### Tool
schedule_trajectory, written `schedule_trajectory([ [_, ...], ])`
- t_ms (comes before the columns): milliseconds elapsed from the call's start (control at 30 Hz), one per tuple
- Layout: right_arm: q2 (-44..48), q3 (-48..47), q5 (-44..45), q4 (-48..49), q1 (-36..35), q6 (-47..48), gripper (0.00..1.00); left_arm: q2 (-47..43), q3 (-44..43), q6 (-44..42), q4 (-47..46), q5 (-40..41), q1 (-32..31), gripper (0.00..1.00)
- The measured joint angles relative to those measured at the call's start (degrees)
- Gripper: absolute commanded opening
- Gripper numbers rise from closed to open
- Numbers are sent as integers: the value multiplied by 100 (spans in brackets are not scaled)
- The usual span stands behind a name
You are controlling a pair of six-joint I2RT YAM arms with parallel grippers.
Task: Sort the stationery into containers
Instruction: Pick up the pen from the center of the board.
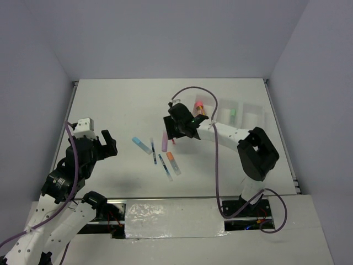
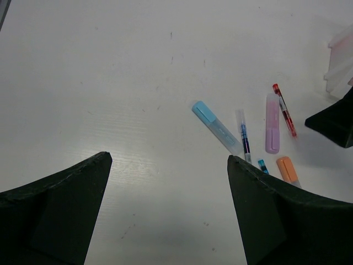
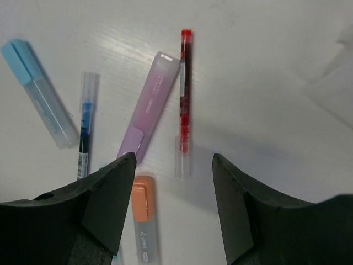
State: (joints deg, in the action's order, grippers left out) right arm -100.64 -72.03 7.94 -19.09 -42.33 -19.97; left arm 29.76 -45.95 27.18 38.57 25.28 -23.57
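On the surface (image 1: 110,105), a clear tray (image 1: 256,117) is set at the right. The left gripper (image 2: 168,159) is held apart, idle; the right gripper (image 3: 172,161) is spread over the red pen (image 3: 185,94). A pick is judged in hand; lowering and closing are needed.

White table (image 1: 121,105); pale grey walls (image 1: 165,33) on three sides; light apparently overhead.
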Motion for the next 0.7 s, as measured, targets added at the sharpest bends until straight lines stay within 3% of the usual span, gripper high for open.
schedule_trajectory([
  [333, -299, 295, 153, -157, -1191, -413, 64, -2, 0, -2, -2, -4, -15, 99],
  [567, -249, 1023, 251, -9, -1250, -614, 60, -2, 0, -2, -2, -7, -17, 99],
  [700, -101, 1327, 352, 319, -1268, -654, 47, 0, 0, -2, -2, -9, -22, 99],
])
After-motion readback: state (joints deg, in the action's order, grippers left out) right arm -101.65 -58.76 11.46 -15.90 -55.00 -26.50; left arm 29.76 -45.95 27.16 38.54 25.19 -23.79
